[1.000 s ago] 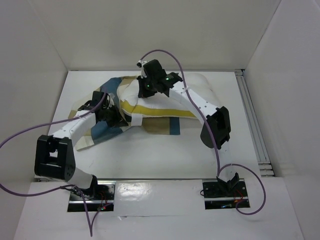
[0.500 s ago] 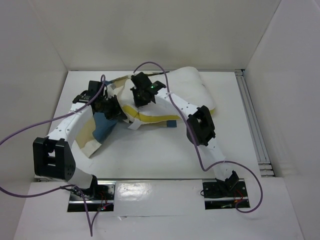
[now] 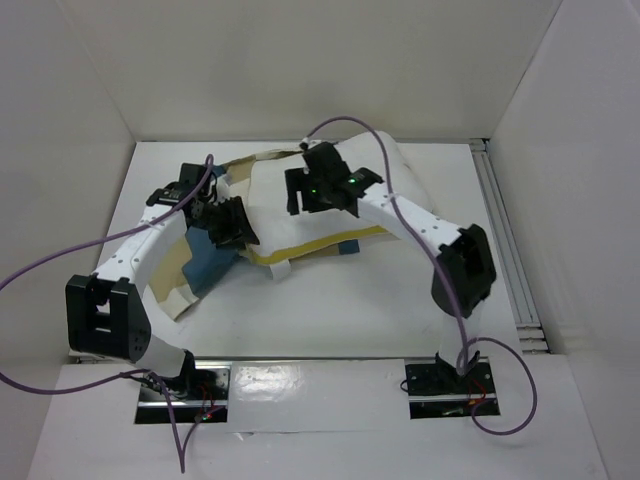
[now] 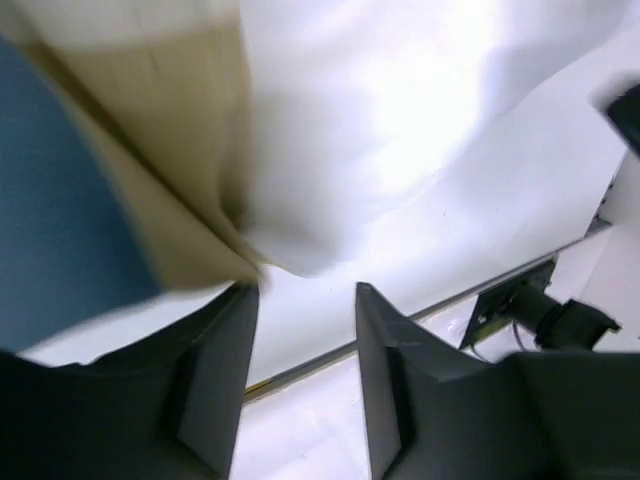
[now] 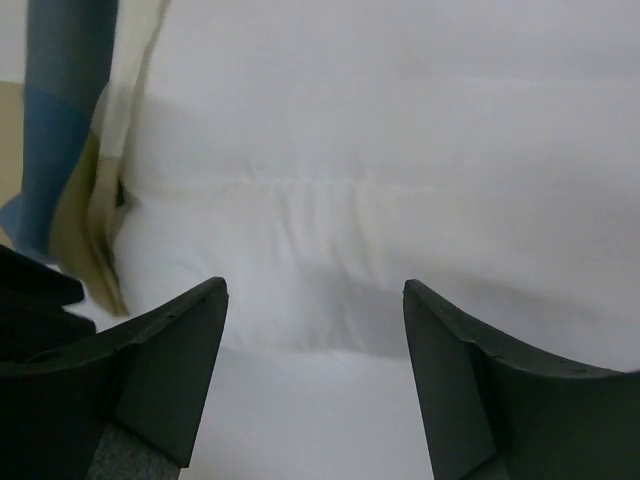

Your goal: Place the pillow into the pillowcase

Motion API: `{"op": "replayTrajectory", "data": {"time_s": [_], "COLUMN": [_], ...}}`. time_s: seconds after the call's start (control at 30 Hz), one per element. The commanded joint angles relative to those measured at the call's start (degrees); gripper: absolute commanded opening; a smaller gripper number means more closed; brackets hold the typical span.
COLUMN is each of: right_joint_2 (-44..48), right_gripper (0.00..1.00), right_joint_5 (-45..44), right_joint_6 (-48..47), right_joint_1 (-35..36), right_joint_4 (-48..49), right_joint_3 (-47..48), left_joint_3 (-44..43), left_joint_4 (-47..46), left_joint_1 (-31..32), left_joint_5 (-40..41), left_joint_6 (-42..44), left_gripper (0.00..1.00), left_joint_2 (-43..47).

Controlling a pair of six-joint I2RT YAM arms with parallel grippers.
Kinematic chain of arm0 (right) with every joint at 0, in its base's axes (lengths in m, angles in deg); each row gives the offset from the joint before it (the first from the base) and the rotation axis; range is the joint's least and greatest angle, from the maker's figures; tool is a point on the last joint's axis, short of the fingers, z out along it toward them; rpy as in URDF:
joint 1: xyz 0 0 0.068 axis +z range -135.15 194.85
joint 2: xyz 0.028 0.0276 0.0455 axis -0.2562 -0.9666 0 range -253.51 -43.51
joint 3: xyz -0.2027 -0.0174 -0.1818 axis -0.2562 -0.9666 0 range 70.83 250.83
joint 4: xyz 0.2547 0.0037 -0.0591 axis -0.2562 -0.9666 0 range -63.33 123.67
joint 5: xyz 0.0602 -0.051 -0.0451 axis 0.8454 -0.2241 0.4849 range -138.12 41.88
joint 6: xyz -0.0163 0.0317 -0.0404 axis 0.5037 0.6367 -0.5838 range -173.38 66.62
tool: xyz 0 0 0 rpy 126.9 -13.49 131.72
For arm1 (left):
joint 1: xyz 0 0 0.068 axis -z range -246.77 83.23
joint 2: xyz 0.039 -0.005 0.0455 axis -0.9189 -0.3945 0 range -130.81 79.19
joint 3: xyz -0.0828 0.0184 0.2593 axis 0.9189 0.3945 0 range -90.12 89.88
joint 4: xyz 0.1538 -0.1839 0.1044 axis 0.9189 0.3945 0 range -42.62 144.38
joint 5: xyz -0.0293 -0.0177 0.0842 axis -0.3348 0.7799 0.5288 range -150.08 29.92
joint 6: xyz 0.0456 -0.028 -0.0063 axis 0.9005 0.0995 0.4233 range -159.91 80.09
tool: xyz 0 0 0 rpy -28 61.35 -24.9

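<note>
We can read no text, label, brand, number or sign in any of the views.
</note>
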Motion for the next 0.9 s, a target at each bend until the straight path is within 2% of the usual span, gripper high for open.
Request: {"op": "replayTrajectory", "data": {"time_s": [0.0, 0.03, 0.1, 0.2, 0.23, 0.3, 0.37, 0.47, 0.57, 0.67, 0.8, 0.87], "right_joint_2": [10.59, 12.09, 15.77, 18.95, 18.96, 19.57, 19.57, 18.17, 13.35, 7.3, 0.78, -2.99], "right_gripper": [0.78, 0.78, 0.79, 0.86, 0.91, 0.95, 0.98, 1.0, 1.0, 1.0, 1.0, 1.0], "right_joint_5": [-3.36, -3.36, -3.89, -7.21, -8.97, -13.54, -14.26, -12.33, -9.26, -10.03, -13.12, -13.12], "right_joint_6": [1.57, 2.36, 2.89, 3.51, 3.51, 3.51, 1.33, -0.97, -1.93, -1.94, -1.42, 0.51], "right_joint_1": [-2.28, -2.28, -2.28, -2.28, -3.06, -5.51, -8.33, -15.18, -21.6, -25.9, -30.04, -32.15], "right_joint_4": [2.74, 2.74, 2.22, 0.56, -1.72, -3.84, -4.55, -5.17, -4.64, -4.64, -3.15, -2.62], "right_joint_3": [-9.85, -12.22, -18.29, -23.31, -23.32, -23.32, -22.79, -19.37, -15.68, -11.12, -8.03, -7.41], "left_joint_3": [-3.44, -4.23, -5.11, -6.43, -6.44, -8.98, -10.47, -13.03, -13.91, -12.34, -10.48, -10.48], "left_joint_4": [1.48, 1.49, 2.28, 3.51, 3.51, 4.12, 4.12, 4.12, 4.91, 4.21, 0.17, -0.97], "left_joint_1": [0.73, 0.73, 1.25, 1.26, 1.26, 1.78, 2.48, 5.3, 5.3, 5.3, 4.77, 4.25], "left_joint_5": [2.86, 3.93, 6.65, 8.24, 9.73, 10.36, 11.05, 17.19, 23.16, 25.99, 23.82, 21.1], "left_joint_6": [0.08, 0.6, 0.61, 0.61, -0.18, -0.18, -0.79, -2.64, -5.79, -7.47, -8.01, -8.01], "left_gripper": [0.57, 0.63, 0.63, 0.69, 0.7, 0.71, 0.75, 0.87, 0.88, 0.88, 0.88, 0.81], "left_joint_2": [2.21, 2.22, 2.74, 2.22, 1.18, -1.2, -3.04, -7.35, -10.6, -11.31, -14.55, -16.49]}}
